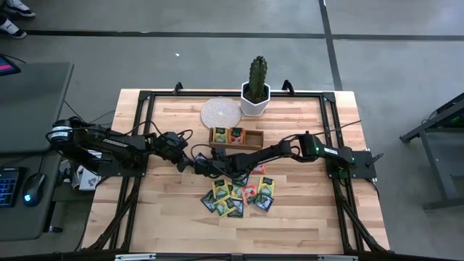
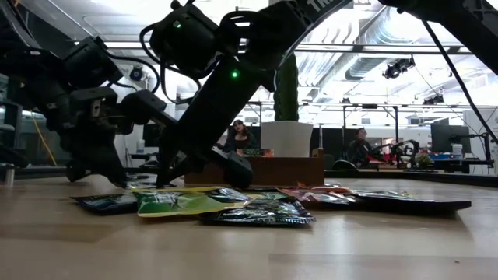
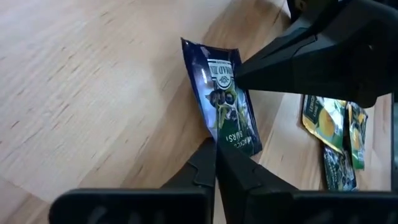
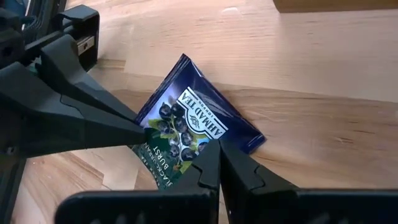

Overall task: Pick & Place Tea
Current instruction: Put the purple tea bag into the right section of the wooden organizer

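One dark blue tea packet (image 3: 221, 102) is held between both grippers left of the table's middle. My left gripper (image 1: 190, 161) comes from the left and is shut on it. My right gripper (image 1: 200, 165) reaches across from the right and is also shut on it. The remaining tea packets (image 1: 239, 194), yellow, green, orange-red and dark, lie flat and overlapping on the table nearer the front edge. A brown wooden tray (image 1: 235, 138) behind them holds a few packets. My left gripper pinches the packet's edge at the end printed with the flavour name (image 3: 227, 138) between its two fingers, slanting down from the table's left. The packet stands tilted; whether it touches the table I cannot tell. My right gripper pinches the opposite edge beside the brand label (image 4: 202, 138) between its two fingers, slanting down from the table's right. The packet's dark blue back corner (image 4: 186, 68) sticks out beyond the fingers, over the wood.
A cactus in a white pot (image 1: 255, 90) and a round woven mat (image 1: 220, 112) stand at the far edge. The black frame (image 1: 138, 138) runs along the table's sides. Bare wood lies at the front left. People sit in the room beyond the table.
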`<state>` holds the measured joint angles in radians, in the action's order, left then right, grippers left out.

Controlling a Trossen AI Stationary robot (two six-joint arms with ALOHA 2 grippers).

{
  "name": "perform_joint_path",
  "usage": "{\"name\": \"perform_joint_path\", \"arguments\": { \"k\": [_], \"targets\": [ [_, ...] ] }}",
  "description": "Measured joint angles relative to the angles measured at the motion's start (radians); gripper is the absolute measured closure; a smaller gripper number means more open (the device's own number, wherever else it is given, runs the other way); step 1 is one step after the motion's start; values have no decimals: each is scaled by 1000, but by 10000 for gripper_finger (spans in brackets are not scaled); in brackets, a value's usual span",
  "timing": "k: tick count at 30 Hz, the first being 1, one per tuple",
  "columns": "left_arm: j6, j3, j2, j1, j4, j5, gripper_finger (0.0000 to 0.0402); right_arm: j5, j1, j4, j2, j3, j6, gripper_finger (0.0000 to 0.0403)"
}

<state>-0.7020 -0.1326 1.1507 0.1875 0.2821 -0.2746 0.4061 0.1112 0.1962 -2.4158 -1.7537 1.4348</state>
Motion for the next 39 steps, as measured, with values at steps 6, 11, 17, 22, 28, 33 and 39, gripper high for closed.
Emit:
{"name": "perform_joint_path", "arguments": {
  "k": [6,11,17,22,28,33,39],
  "targets": [
    [54,0,0,2,0,-35,401,-10,0,-30,10,3,-67,403],
    [98,2,-11,2,0,-61,401,-25,0,-21,45,5,-134,403],
    [154,2,-57,3,7,-95,401,-78,0,-22,107,3,-290,403],
    [247,2,-75,3,6,-201,401,-235,-2,-28,170,2,-538,402],
    [377,0,-77,2,-4,-302,401,-499,-30,-20,183,2,-733,394],
    [409,0,-77,2,-5,-322,401,-649,-72,16,183,2,-760,375],
    [436,0,-77,2,-5,-340,401,-716,-112,-42,194,1,-835,314]
  ]
}}
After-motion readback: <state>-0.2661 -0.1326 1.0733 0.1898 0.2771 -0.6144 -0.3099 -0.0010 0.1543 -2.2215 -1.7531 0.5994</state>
